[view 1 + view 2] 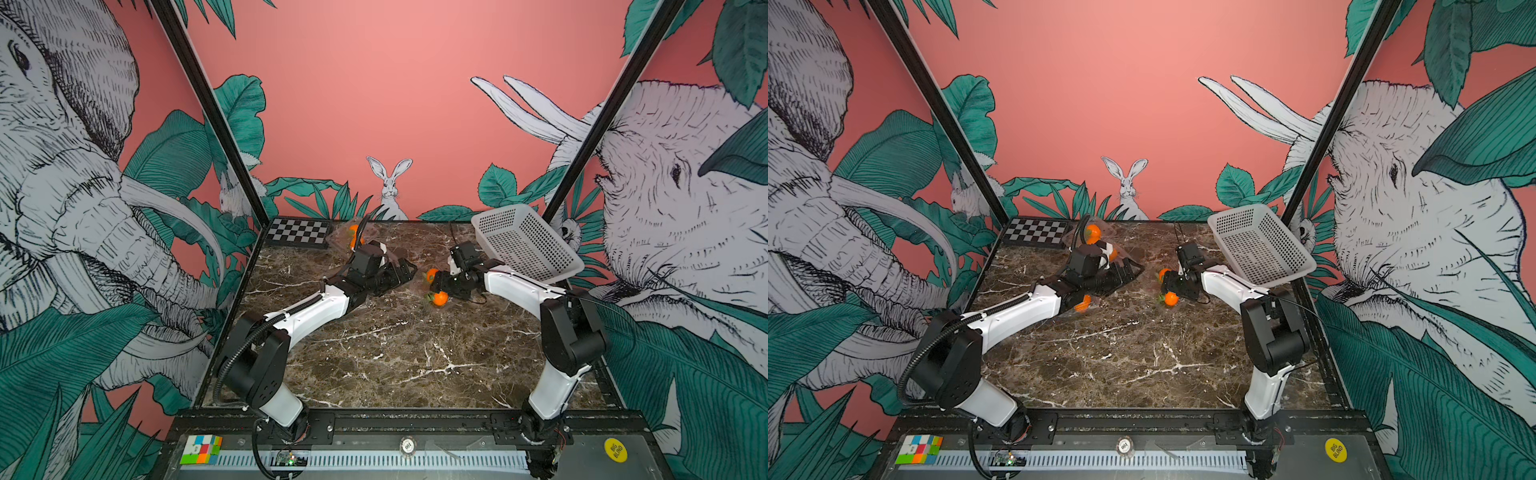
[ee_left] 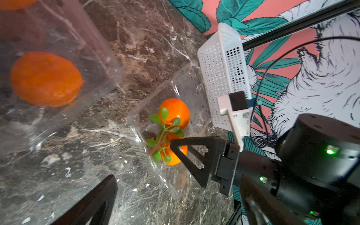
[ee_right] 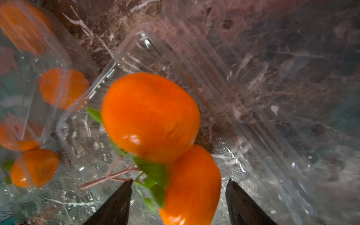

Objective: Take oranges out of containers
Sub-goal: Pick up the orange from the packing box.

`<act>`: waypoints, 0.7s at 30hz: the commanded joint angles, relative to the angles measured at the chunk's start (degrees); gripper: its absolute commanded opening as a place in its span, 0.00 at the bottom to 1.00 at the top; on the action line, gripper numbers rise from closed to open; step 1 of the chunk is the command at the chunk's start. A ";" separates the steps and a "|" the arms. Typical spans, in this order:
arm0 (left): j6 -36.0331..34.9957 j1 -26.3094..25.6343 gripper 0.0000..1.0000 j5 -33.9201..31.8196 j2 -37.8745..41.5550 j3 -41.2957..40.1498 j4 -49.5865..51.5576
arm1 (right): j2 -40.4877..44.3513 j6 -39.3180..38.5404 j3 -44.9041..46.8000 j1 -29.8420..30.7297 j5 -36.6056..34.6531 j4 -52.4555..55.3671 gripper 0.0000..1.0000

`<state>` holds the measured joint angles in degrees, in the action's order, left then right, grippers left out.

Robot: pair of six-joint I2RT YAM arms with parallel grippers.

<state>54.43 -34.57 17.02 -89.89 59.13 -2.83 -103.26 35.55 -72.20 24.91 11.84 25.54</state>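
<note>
Nearest us, well apart from the white basket (image 1: 528, 241), we see a boxed orange (image 1: 1083, 303) tucked under the left arm (image 1: 1017, 309) on the marble table (image 1: 395, 353). Just beside the basket lies the open container (image 2: 134, 124) with two leafy oranges (image 3: 150, 116). The right gripper (image 3: 181, 179) reaches in, jaws apart either side of one fruit, gaps showing, nothing clamped. Farther from the basket, the left gripper (image 1: 406, 272) is spread wide and empty near another clear container (image 2: 97, 58) holding a blurred orange (image 2: 46, 79). Farthest from the basket, we find the far oranges (image 1: 1093, 232) by the checkerboard (image 1: 297, 232).
</note>
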 commanded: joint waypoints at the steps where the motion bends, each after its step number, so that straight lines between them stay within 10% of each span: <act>1: -0.41 0.25 0.99 2.50 1.46 -0.36 -0.05 | -0.63 -3.05 -1.83 0.52 -4.82 3.96 0.74; 21: -0.35 0.29 0.99 4.96 1.45 -1.39 -1.45 | -6.07 -6.80 -4.47 3.65 -8.62 6.96 0.53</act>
<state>54.39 -34.30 21.34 -89.89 58.76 -4.12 -108.86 29.67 -75.09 28.14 4.58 31.48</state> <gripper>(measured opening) 0.991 0.540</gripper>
